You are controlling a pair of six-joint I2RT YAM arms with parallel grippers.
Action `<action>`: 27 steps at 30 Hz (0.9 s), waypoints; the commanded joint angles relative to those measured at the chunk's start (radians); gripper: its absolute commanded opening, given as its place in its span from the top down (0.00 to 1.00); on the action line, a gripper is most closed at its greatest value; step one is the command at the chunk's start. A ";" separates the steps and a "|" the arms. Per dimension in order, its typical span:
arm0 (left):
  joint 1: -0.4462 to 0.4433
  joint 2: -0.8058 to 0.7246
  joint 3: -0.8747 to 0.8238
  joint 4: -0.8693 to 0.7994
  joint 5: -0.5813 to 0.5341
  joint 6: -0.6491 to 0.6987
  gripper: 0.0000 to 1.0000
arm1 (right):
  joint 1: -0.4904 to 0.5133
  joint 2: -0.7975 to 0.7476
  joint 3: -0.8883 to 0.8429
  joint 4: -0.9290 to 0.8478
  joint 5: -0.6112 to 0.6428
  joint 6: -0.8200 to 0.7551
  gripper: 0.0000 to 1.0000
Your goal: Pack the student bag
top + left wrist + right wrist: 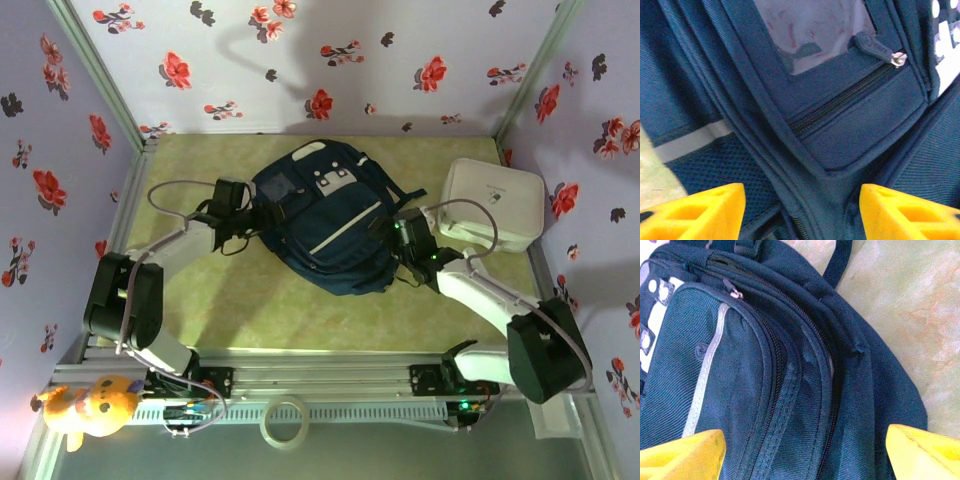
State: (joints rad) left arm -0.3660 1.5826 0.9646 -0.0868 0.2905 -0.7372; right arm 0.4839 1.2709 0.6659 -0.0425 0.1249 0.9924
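As the bag (325, 225) lies mid-table, with its long axis running far to near at a slight slant, it sits between both arms. The left gripper (800, 210) and right gripper (805, 450) flank it equally closely, jaws spread and pinching nothing. Whether the main zip is shut cannot be made out.

Left arm (165, 250) and right arm (480, 290): same build. Smooth white link shells, blocky black joint housings at shoulder and elbow. A thin grey cable (163, 190) loops free beside the left forearm; a matching cable loop (468, 206) on the right. Small green wrist light (400, 227) glows on the right arm; a second green base light (462, 405) below. Left pincer (800, 210): fingers (700, 212) bright yellow plastic, wedge-shaped, moulded recesses. Right pincer (805, 452): fingers (682, 455) same yellow, faces plain.
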 commanded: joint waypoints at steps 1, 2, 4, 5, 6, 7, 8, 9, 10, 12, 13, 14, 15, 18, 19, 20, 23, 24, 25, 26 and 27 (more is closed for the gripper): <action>0.016 0.047 -0.010 0.120 0.081 -0.105 0.34 | -0.004 0.034 0.039 0.041 -0.044 0.006 0.16; 0.021 0.061 -0.014 0.139 0.086 -0.127 0.33 | -0.003 0.042 0.040 0.045 -0.050 0.007 0.16; 0.029 0.085 -0.022 0.189 0.102 -0.171 0.31 | -0.004 0.052 0.041 0.057 -0.062 0.011 0.16; 0.033 0.097 -0.024 0.217 0.106 -0.193 0.31 | -0.004 0.055 0.041 0.063 -0.066 0.011 0.16; 0.036 0.108 -0.027 0.236 0.107 -0.215 0.31 | -0.004 0.058 0.042 0.066 -0.067 0.013 0.16; 0.036 0.117 -0.027 0.246 0.107 -0.230 0.31 | -0.004 0.060 0.042 0.069 -0.067 0.015 0.16; 0.040 0.128 -0.027 0.257 0.107 -0.251 0.31 | -0.004 0.063 0.042 0.071 -0.068 0.015 0.16; 0.041 0.140 -0.029 0.264 0.106 -0.271 0.31 | -0.004 0.065 0.043 0.072 -0.070 0.015 0.16; 0.046 0.150 -0.031 0.274 0.107 -0.292 0.31 | -0.003 0.068 0.045 0.074 -0.070 0.017 0.16; 0.051 0.169 -0.040 0.314 0.111 -0.328 0.31 | -0.004 0.074 0.045 0.077 -0.072 0.015 0.16; 0.052 0.177 -0.042 0.328 0.114 -0.340 0.31 | -0.005 0.077 0.047 0.079 -0.070 0.013 0.16; 0.053 0.187 -0.041 0.344 0.121 -0.351 0.31 | -0.004 0.084 0.047 0.081 -0.068 0.012 0.16; 0.055 0.196 -0.038 0.359 0.131 -0.359 0.31 | -0.004 0.090 0.049 0.085 -0.068 0.007 0.16; 0.058 0.212 -0.034 0.372 0.149 -0.380 0.31 | -0.004 0.113 0.065 0.088 -0.070 0.000 0.16; 0.058 0.211 -0.041 0.373 0.149 -0.387 0.31 | -0.004 0.122 0.072 0.091 -0.075 -0.003 0.16; 0.059 0.209 -0.048 0.376 0.147 -0.390 0.31 | -0.004 0.128 0.077 0.093 -0.078 -0.004 0.16; 0.069 0.202 -0.072 0.384 0.147 -0.401 0.33 | -0.004 0.156 0.101 0.102 -0.083 -0.018 0.16; 0.074 0.196 -0.082 0.383 0.142 -0.407 0.34 | -0.005 0.166 0.111 0.102 -0.084 -0.023 0.17; 0.079 0.185 -0.097 0.389 0.133 -0.416 0.35 | -0.005 0.178 0.122 0.105 -0.088 -0.031 0.18; 0.083 0.171 -0.115 0.397 0.118 -0.425 0.35 | -0.007 0.187 0.132 0.105 -0.091 -0.037 0.18; 0.087 0.151 -0.142 0.417 0.100 -0.435 0.35 | -0.007 0.199 0.146 0.105 -0.093 -0.044 0.19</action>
State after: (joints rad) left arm -0.3004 1.7664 0.8776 0.3042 0.4370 -1.1343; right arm 0.4839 1.4437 0.7540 0.0135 0.0429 0.9859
